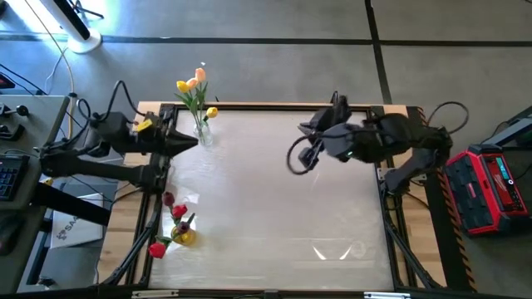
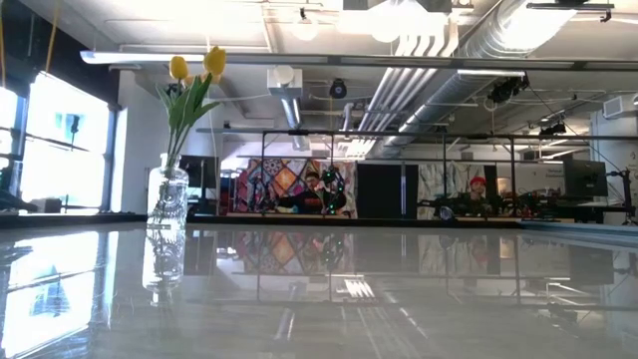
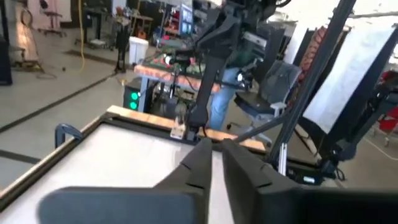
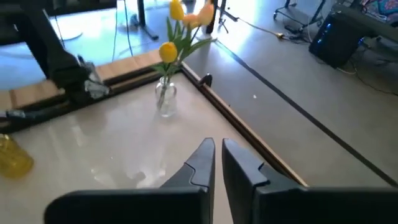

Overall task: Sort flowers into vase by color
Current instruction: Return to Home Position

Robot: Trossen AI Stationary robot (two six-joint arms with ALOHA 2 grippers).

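At the near left corner of the bench [image 1: 274,212], red flowers [image 1: 179,212] stand in the amber vase [image 1: 186,237]. Beyond, left pincer [image 3: 214,144] and right pincer [image 4: 216,144] hang shut and empty: nothing left to carry, I judge. Farthest, yellow and peach flowers [image 1: 189,85] fill the clear vase [image 1: 204,133], colours kept apart.

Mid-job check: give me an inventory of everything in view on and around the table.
clear vase: one, glass, table's left side, upper part of high view.
yellow and peach tulips: at least three, standing in the clear vase.
orange vase: one, amber, table's left side, lower part of high view.
red tulips: at least three, in the orange vase.
table: one, pale top, wooden rim.
red case: one, off the table's right edge.
left gripper: shut, empty, near the clear vase.
right gripper: shut, empty, above the table's right half.
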